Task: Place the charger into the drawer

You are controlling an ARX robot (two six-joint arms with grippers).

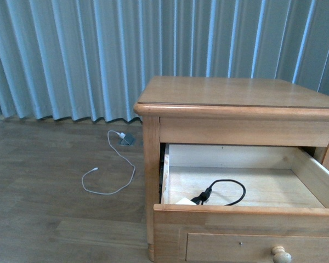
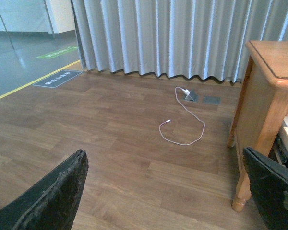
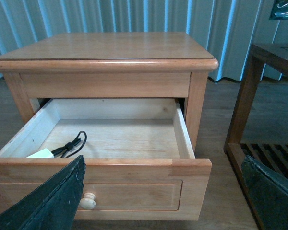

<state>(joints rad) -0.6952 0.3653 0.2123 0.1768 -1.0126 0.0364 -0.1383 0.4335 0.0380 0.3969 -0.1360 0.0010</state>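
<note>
The upper drawer [image 1: 247,219] of the honey-coloured nightstand stands pulled out, its pale inside showing. The charger [image 1: 185,201], a white block with a looped black cable [image 1: 225,192], lies in the drawer's front left corner. It also shows in the right wrist view [image 3: 42,154], behind the drawer [image 3: 134,187] front with its pale knob [image 3: 88,201]. My right gripper [image 3: 163,201] is open and empty in front of the drawer. My left gripper [image 2: 168,196] is open and empty over the floor beside the nightstand. Neither arm shows in the front view.
A long thin white cable [image 1: 111,175] lies on the wood floor left of the nightstand, plugged at a floor socket [image 1: 126,139]; it also shows in the left wrist view [image 2: 185,127]. Blue-grey curtains hang behind. A dark wooden frame [image 3: 259,110] stands close on the nightstand's other side.
</note>
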